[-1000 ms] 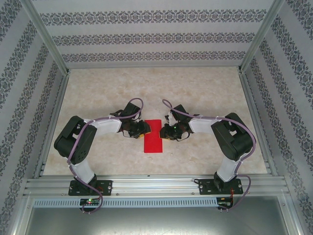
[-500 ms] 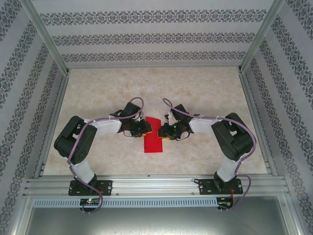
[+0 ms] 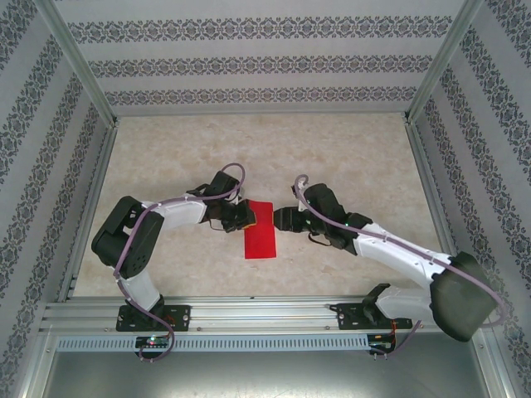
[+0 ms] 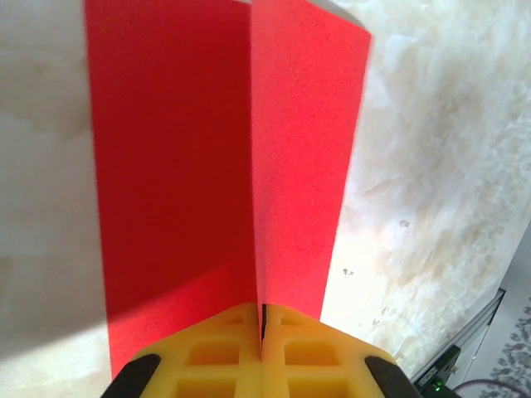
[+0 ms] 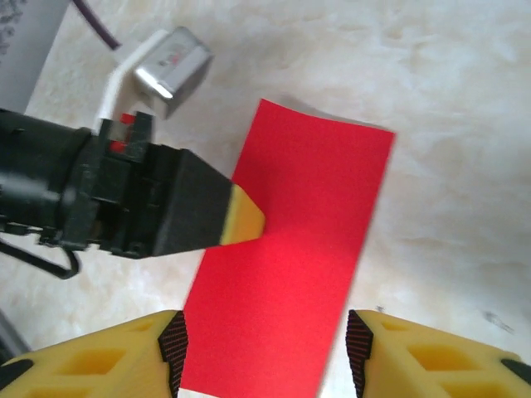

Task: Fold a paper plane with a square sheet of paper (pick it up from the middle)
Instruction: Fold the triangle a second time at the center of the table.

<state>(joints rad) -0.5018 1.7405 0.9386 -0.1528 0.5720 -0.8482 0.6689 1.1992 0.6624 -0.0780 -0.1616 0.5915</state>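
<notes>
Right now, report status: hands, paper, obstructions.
Left hand shut on red paper's left edge. Right hand open, facing it. Paper a narrow rectangle. No obstruction seen.

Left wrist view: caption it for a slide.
Left pincer shut on an edge of the red paper sheet, pale tabletop beyond.

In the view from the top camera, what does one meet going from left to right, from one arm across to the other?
left arm → left gripper, shut on the paper's left edge → red sheet of paper → right gripper, open → right arm
</notes>
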